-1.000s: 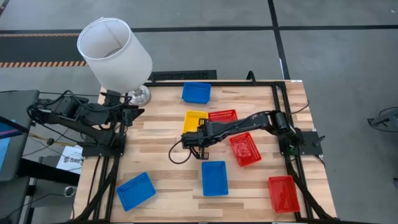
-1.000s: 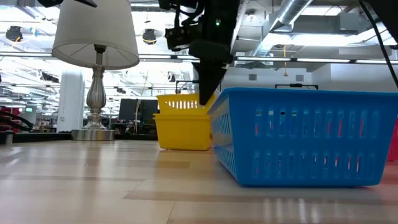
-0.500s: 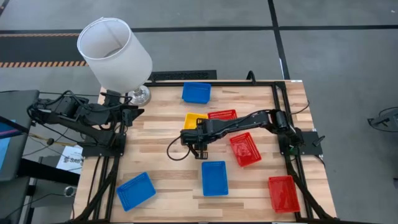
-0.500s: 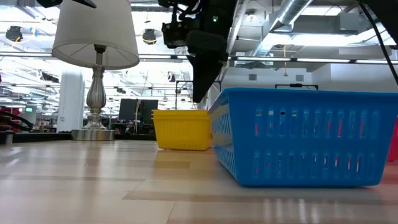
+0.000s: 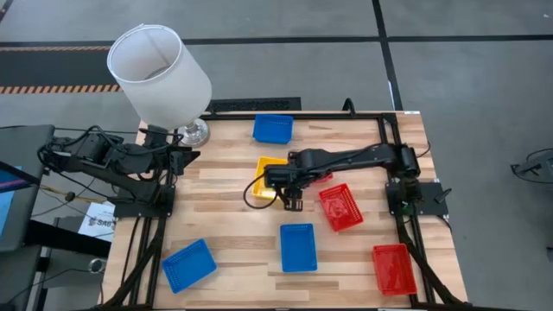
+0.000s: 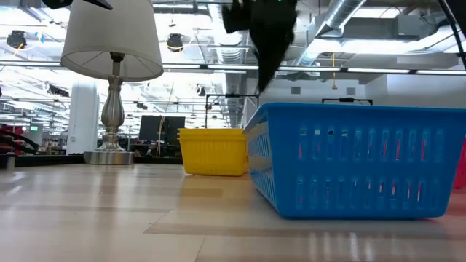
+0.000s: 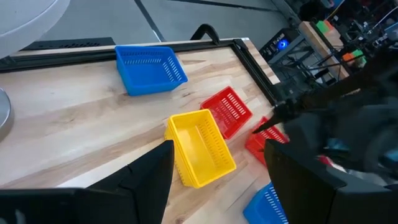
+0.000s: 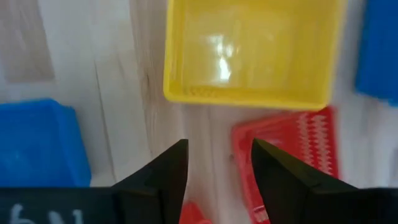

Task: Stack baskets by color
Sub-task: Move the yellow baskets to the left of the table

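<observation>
- Left gripper (image 7: 211, 180) waits at the table's nine o'clock edge, fingers spread, holding nothing.
- Yellow stack (image 5: 269, 172) sits just above table centre, now released.
- Right gripper (image 5: 294, 195) has opened, lifted clear and pulled back toward three o'clock; yellows look done.

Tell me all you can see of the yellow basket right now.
The yellow basket is a shallow rectangular plastic tray with slotted, mesh-like sides and a plain rim. It looks like a nested stack, though the count can't be told. It sits upright and level on the wooden table near the middle, empty inside. A red basket lies right beside it; whether they touch is unclear. The right pincer is open next to it, gripping nothing.
</observation>
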